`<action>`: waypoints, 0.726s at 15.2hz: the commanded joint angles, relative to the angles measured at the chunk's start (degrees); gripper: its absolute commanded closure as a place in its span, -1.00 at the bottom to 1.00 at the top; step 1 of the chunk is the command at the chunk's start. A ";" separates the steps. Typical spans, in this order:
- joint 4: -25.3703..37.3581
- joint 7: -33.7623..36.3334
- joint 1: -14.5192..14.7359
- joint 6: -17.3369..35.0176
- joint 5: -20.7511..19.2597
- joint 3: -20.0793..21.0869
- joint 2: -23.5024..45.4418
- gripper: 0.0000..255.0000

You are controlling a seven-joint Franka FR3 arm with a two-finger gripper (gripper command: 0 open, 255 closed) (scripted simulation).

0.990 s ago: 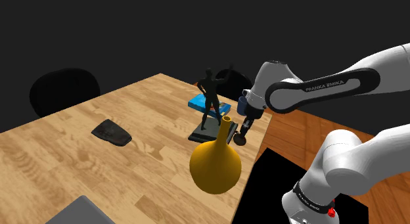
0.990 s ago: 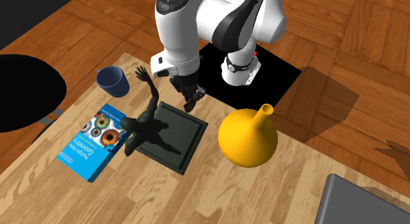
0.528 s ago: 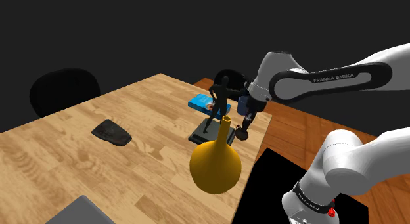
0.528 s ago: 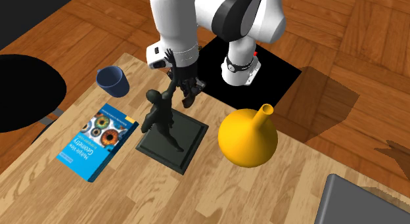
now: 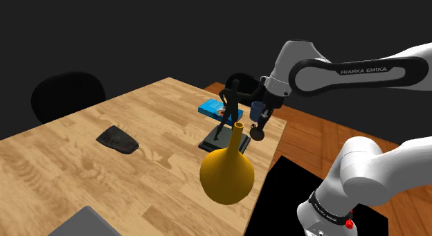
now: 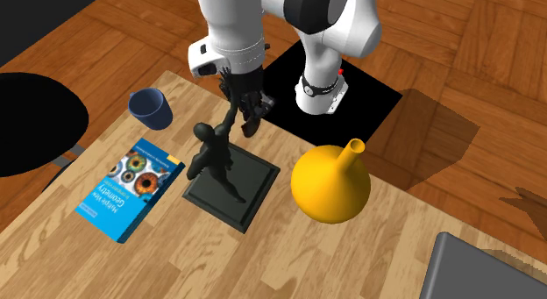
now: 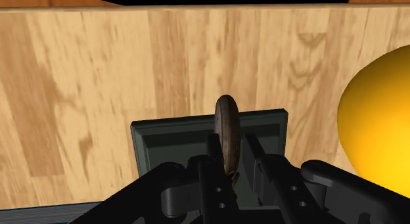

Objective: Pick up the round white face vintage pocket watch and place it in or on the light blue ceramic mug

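The end effector (image 7: 228,154) pinches the watch (image 7: 225,127) edge-on, fingers spread only to its thickness, above the statue base (image 7: 164,134) on the counter (image 7: 98,71).

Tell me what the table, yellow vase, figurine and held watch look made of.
Table: wood, pale planks with clear grain. Yellow vase: smooth, uniform, softly shaded; glazed ceramic or plastic, unclear. Figurine: dark grey, matte, like its base; perhaps cast metal or stone. Pocket watch, clasped edge-on in the end effector: dull brown rim, possibly aged metal.
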 commanded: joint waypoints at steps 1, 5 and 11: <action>1.27 0.12 -0.01 -1.76 0.00 0.08 -0.49 1.00; 4.03 0.38 0.03 -5.07 0.04 0.27 -1.05 1.00; 8.45 0.75 0.12 -9.81 0.13 0.50 -1.38 1.00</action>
